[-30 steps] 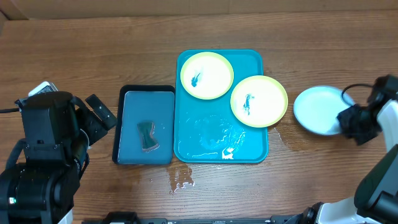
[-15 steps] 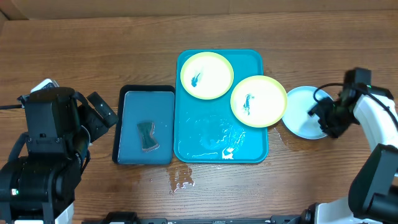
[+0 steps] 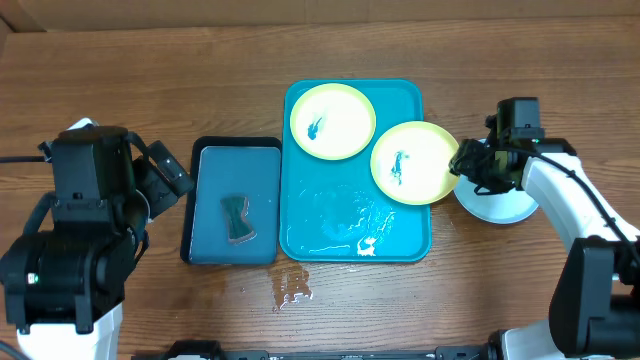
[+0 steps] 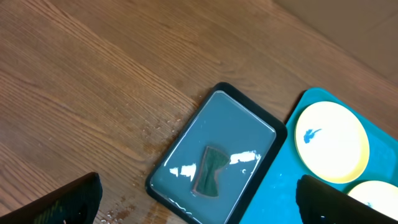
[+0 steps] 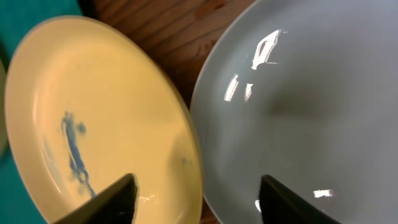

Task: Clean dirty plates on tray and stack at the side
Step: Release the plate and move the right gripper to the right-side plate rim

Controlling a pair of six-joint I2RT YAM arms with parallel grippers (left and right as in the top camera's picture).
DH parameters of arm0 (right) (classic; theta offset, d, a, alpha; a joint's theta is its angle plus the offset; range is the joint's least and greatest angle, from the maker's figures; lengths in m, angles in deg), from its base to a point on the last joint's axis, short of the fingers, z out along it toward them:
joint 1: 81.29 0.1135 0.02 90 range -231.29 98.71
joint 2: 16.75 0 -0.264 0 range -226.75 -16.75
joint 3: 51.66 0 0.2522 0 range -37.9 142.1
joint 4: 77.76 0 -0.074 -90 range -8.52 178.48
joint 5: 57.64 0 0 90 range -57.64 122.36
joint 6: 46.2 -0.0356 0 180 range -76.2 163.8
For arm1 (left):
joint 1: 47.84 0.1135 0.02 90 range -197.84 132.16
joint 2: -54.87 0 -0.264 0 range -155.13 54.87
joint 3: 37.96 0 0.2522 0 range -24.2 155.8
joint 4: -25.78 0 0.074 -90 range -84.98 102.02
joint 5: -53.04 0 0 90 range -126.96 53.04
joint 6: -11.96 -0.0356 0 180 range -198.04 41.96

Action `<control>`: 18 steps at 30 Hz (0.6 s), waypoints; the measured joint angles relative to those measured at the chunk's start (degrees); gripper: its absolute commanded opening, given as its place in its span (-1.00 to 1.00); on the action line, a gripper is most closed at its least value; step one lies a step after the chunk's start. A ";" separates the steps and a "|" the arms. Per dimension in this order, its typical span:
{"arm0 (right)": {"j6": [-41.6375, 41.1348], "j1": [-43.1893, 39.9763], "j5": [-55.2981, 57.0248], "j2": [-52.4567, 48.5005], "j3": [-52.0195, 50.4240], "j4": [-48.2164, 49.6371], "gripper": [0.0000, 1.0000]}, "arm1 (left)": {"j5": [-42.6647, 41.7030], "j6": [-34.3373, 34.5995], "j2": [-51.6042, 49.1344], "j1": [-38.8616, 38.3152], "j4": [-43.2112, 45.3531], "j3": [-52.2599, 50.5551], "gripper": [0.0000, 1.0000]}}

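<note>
The teal tray (image 3: 305, 205) holds two yellow-green plates, each with a blue smear. One plate (image 3: 332, 121) lies at the tray's back. The other (image 3: 416, 162) overhangs the tray's right edge. A pale plate without a smear (image 3: 497, 205) rests on the table just right of it. My right gripper (image 3: 468, 166) is open, low over where those two plates meet. In the right wrist view the smeared plate (image 5: 93, 118) and the pale plate (image 5: 311, 106) both lie under my right gripper (image 5: 196, 199). My left gripper (image 3: 165, 175) is open and empty, left of the small tray.
A black-rimmed blue-grey tray (image 3: 210, 170) sits left of the teal tray with a dark sponge (image 3: 236, 219) lying in it. The sponge (image 4: 210, 170) also shows in the left wrist view. Water lies on the teal tray's front half and in a small puddle (image 3: 292, 288) on the table.
My right gripper opened, let go of the pale plate and moved left to the smeared plate's right rim. The pale plate now lies closer to the tray. The left arm barely moved.
</note>
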 measured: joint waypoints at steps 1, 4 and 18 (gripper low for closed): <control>-0.13 0.07 0.20 -0.35 -0.33 0.28 -0.78 | -0.02 0.00 -0.22 0.00 -0.02 0.00 1.00; -0.68 0.37 0.24 -2.10 -0.72 0.68 -0.92 | -0.02 0.00 -1.11 0.00 0.00 0.00 1.00; -1.31 3.34 -0.42 9.01 3.15 -16.83 -0.92 | -7.04 0.02 -5.01 0.00 -1.95 0.00 0.99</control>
